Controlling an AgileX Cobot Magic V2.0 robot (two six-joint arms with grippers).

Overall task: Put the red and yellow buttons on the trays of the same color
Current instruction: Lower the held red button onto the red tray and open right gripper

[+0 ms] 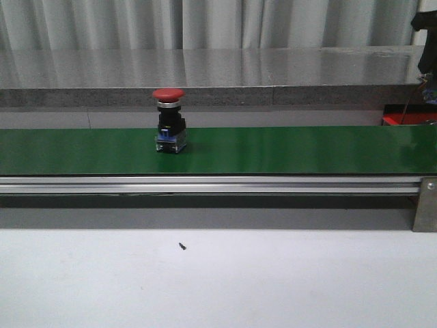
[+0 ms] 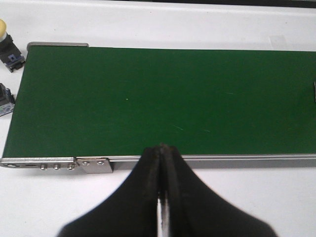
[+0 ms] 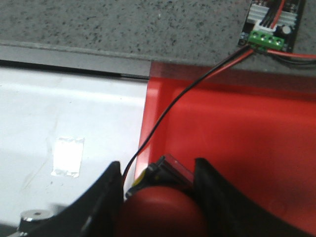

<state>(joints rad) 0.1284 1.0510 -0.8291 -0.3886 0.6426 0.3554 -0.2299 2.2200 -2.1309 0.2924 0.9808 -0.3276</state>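
Observation:
One red button (image 1: pixel 169 121), a red domed cap over a dark base, stands upright on the green belt (image 1: pixel 287 149), left of centre. A second red button (image 3: pixel 163 212) sits between the fingers of my right gripper (image 3: pixel 157 165), which is shut on its cap just over the near edge of the red tray (image 3: pixel 237 128). In the front view only a sliver of that red tray (image 1: pixel 408 118) shows at the far right. My left gripper (image 2: pixel 161 148) is shut and empty, hovering at the belt's near rail (image 2: pixel 222 159). No yellow tray is in view.
At the belt's end lie two more buttons: one with a pale yellowish cap (image 2: pixel 9 47) and one cut off by the frame (image 2: pixel 5 96). A black and red wire (image 3: pixel 173 111) crosses the tray from a circuit board (image 3: pixel 271 22). A tape patch (image 3: pixel 67 156) marks the white table.

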